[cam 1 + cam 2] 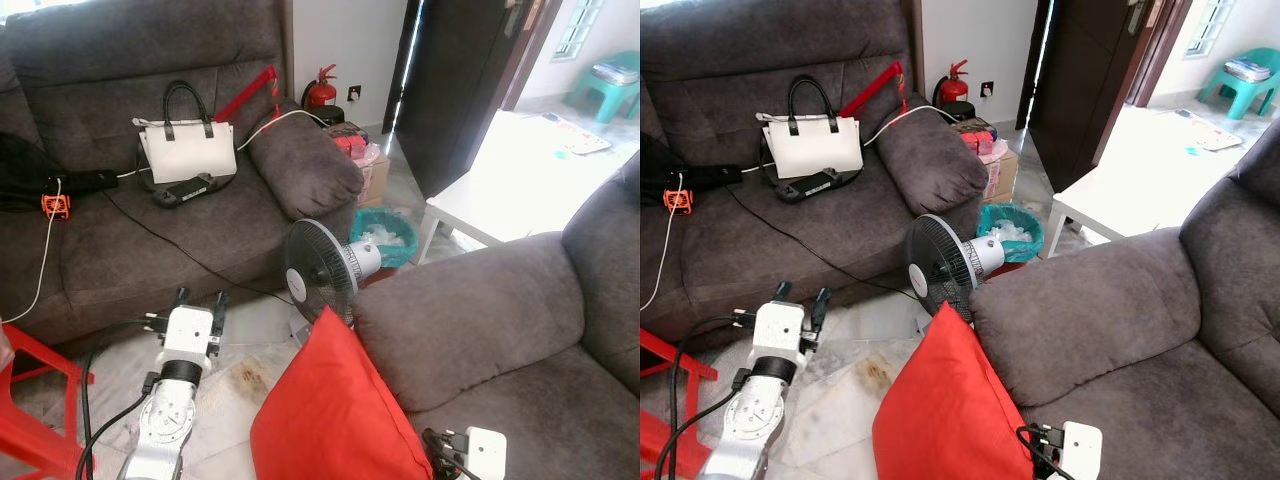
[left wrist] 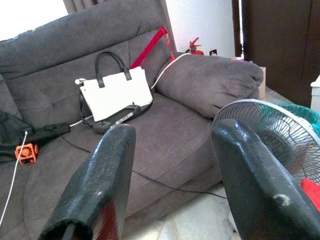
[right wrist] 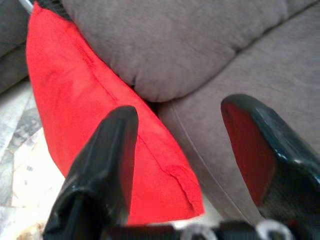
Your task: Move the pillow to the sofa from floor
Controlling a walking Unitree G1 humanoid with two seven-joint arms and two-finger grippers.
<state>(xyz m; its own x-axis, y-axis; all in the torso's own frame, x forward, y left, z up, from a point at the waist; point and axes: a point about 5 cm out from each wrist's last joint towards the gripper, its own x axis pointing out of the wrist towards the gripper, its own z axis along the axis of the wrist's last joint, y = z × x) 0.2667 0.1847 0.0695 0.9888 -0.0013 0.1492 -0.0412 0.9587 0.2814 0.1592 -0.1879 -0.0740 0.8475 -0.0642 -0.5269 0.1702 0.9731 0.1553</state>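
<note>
On floor, head views: red pillow (image 1: 335, 415) leans vs. right sofa (image 1: 500, 330), fan (image 1: 318, 270) just behind. L gripper (image 1: 198, 300) wide, empty. R wrist view: R gripper (image 3: 200, 150) wide, near pillow.

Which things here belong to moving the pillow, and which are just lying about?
Job:
- square red fabric pillow, leaning on the grey fabric sofa
- right gripper, fingers open
- left gripper, fingers open

Lying about:
- white handbag
- black-grilled fan
- red fire extinguisher
- teal basket
</note>
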